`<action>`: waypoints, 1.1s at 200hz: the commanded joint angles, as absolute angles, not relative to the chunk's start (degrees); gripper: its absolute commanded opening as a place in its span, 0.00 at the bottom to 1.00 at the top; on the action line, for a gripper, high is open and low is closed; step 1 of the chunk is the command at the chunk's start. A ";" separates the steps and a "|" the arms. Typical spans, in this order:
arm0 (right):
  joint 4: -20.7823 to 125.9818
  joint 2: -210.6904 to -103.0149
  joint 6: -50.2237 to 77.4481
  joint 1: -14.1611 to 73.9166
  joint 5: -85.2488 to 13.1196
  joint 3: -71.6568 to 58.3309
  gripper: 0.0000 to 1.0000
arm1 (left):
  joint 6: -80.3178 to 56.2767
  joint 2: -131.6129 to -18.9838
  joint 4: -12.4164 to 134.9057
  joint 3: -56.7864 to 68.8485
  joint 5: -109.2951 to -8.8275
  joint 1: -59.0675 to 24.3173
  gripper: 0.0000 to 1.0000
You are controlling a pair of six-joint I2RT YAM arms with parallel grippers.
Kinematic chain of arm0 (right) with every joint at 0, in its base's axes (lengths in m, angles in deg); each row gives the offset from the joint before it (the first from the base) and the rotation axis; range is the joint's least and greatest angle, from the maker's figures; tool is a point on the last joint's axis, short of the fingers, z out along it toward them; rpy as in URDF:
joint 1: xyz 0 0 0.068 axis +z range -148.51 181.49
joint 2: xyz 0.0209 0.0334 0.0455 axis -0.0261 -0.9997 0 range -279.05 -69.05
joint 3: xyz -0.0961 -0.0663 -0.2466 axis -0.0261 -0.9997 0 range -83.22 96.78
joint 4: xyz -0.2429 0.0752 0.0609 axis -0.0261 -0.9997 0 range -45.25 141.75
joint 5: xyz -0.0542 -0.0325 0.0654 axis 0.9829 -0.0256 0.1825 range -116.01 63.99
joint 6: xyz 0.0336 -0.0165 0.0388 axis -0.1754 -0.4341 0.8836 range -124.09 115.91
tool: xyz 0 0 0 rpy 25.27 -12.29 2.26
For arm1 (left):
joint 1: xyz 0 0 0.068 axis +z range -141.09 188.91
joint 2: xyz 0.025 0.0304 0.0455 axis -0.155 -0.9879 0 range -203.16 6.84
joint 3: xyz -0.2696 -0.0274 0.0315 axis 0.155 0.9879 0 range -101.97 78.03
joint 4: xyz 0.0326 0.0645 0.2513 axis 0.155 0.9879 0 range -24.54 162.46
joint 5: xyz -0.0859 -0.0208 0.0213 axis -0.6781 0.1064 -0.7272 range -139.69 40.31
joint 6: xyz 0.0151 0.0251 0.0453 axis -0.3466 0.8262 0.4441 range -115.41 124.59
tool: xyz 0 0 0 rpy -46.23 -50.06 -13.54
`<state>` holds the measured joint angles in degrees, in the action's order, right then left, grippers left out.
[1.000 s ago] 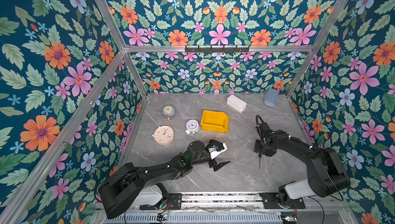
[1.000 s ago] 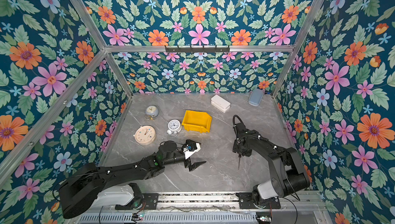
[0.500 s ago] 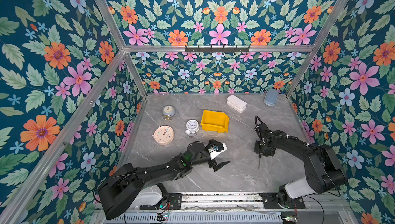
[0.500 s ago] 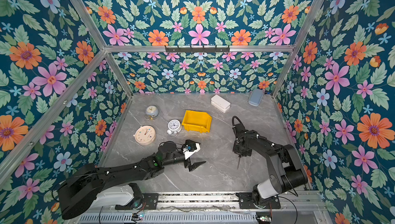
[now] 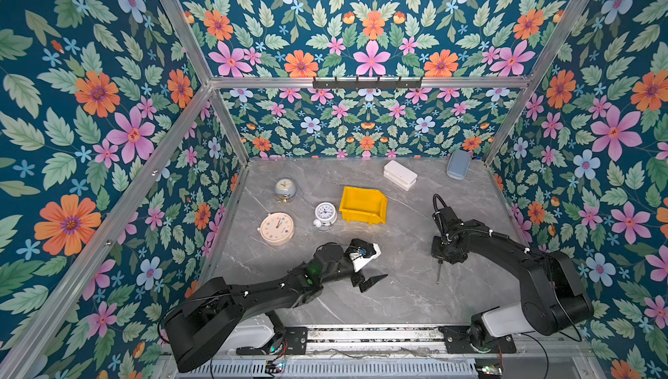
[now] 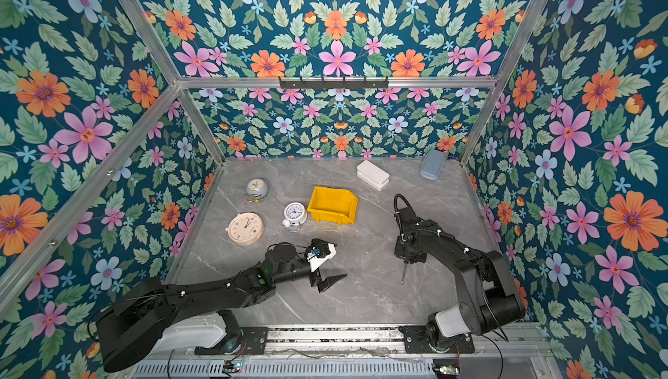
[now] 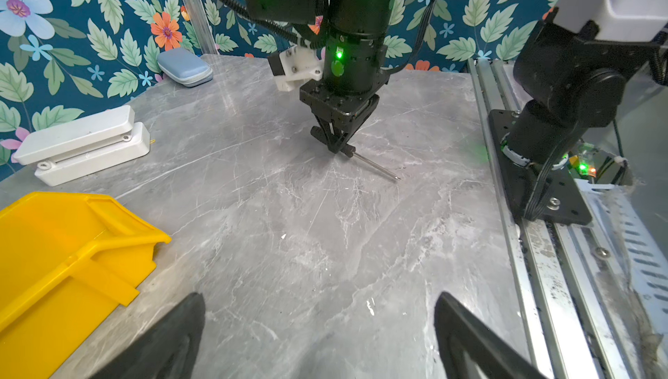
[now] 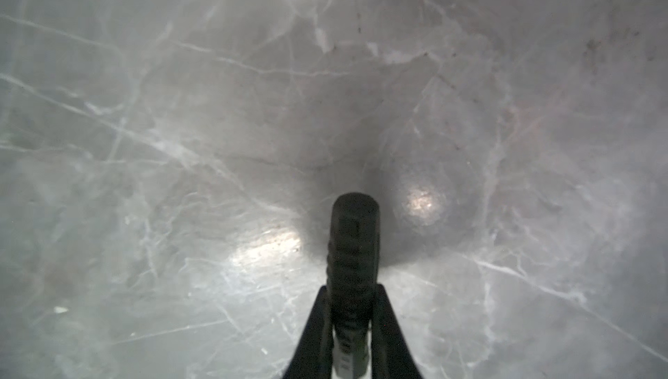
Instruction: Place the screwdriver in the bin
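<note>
Right gripper [image 7: 338,147] — jaws clamped on the black handle of the screwdriver [image 7: 376,167], the thin silver shaft being directed toward the front rail [image 7: 535,250], its tip at the grey marble table [image 7: 325,250]. Whether the tool is lifted clear of the surface cannot be told. In both top views the screwdriver is seen on the right side of the table, well apart from the bin [image 5: 361,216], which is stood open-topped near the middle, just beside a small white alarm clock [image 5: 325,212]. Left gripper [image 5: 372,281] — jaws spread wide, nothing held, positioned between the bin and the front rail.
</note>
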<state>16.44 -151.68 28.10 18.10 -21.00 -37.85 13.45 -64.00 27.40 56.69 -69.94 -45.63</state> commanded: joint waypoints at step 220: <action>31.34 -165.61 -15.60 30.82 -23.88 -6.84 0.00 | 4.87 -37.26 32.58 70.94 -46.95 -42.41 1.00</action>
<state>28.02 -162.33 -6.28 30.16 -21.78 -10.57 6.41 -39.72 29.85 70.31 -50.84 -42.55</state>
